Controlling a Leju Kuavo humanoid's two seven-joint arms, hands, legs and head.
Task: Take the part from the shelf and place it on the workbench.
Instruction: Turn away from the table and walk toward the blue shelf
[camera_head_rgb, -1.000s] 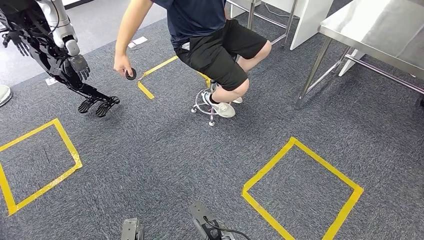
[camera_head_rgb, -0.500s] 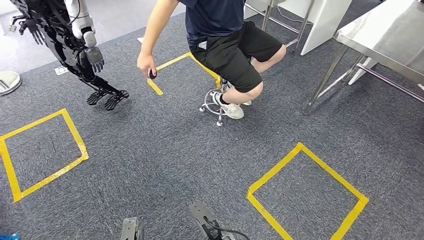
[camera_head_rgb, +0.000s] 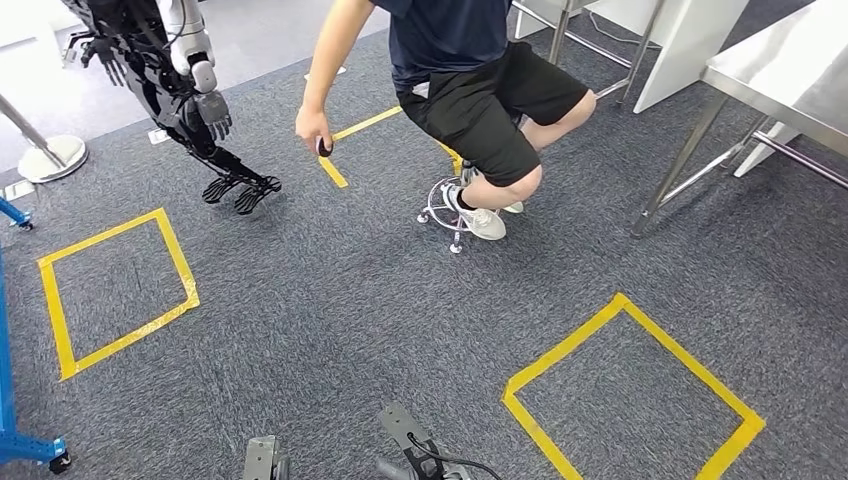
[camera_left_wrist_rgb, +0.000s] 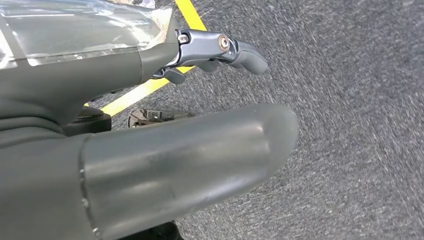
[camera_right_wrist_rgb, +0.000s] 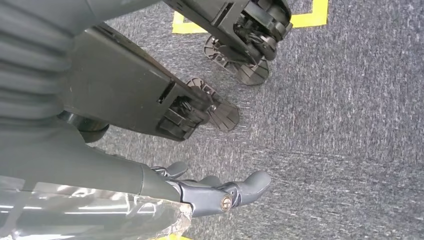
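Note:
My left hand (camera_left_wrist_rgb: 165, 135) hangs over grey carpet with its thumb and fingers (camera_left_wrist_rgb: 235, 50) stretched out, and it holds nothing. My right hand (camera_right_wrist_rgb: 200, 192) hangs the same way above the carpet, fingers (camera_right_wrist_rgb: 245, 187) straight and empty. The steel workbench (camera_head_rgb: 790, 75) stands at the far right in the head view. A blue shelf frame (camera_head_rgb: 8, 400) with a castor foot stands at the left edge.
A person sits on a wheeled stool (camera_head_rgb: 452, 205) ahead, holding a small dark round object (camera_head_rgb: 323, 147) low over the floor. Another humanoid robot (camera_head_rgb: 175, 70) stands at the far left beside a round stand base (camera_head_rgb: 48, 158). Yellow tape squares (camera_head_rgb: 118, 290) (camera_head_rgb: 640, 390) mark the carpet.
The whole picture has slid right, so the camera has turned left. The blue shelf frame and the stand base have come into view on the left.

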